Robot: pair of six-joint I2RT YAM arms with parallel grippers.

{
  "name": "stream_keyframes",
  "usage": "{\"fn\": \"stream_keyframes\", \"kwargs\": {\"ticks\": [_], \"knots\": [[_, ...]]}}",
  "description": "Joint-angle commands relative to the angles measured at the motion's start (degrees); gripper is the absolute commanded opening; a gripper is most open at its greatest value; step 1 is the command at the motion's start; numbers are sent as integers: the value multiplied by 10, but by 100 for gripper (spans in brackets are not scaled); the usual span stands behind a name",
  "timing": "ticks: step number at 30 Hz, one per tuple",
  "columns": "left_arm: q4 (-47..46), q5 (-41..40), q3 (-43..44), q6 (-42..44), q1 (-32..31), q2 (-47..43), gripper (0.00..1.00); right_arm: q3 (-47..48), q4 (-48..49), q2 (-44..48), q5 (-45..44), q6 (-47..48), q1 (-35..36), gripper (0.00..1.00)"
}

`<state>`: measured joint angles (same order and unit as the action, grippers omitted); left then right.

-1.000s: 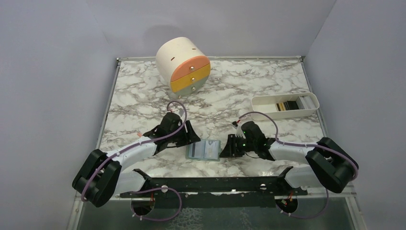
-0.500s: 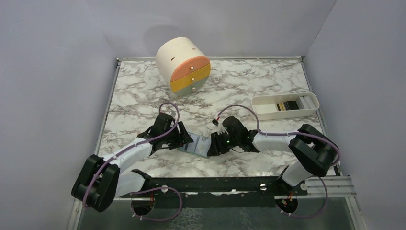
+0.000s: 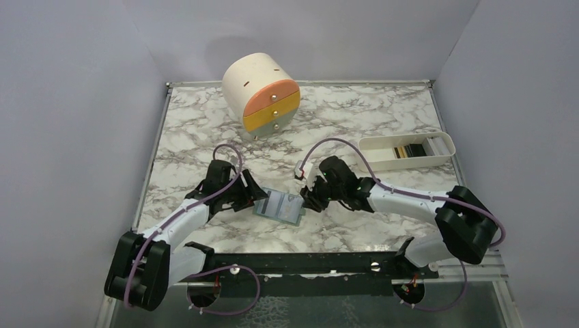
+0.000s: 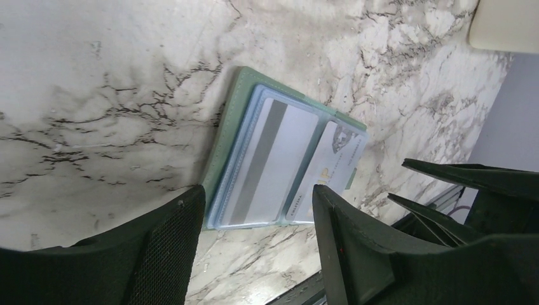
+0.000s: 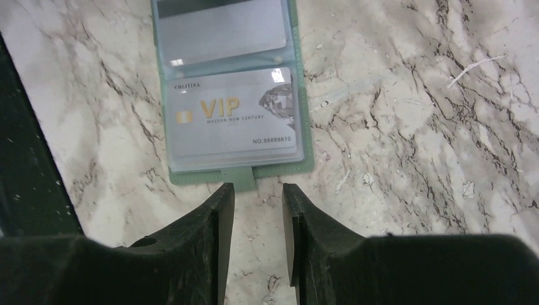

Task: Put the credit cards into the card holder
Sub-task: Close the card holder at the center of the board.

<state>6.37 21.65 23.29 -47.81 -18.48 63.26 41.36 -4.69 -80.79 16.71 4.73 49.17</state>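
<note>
And there was the marble-patterned table, white veined with grey and black, filling the middle of the booth! Behind the table rose a plain, pale lilac-grey back wall, with a soft shadow smudged on it just above the table's far edge. Left of the table stood a matching left wall; right of the table, a right wall. A thin metal rim edged the table's far side. The light fell soft and even across the table. Below the table's near edge lay a dark, glassy strip.
</note>
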Motion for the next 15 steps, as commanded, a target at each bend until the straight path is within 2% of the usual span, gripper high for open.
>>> {"fn": "stream_keyframes", "kwargs": {"ticks": [1,8,15], "knots": [[46,5,21,30,23,4,65,-5,0,-20,0,130,2,36],[33,9,18,36,29,29,67,-6,40,-62,66,155,2,42],[20,3,8,33,29,42,68,14,22,-89,64,166,2,43]]}}
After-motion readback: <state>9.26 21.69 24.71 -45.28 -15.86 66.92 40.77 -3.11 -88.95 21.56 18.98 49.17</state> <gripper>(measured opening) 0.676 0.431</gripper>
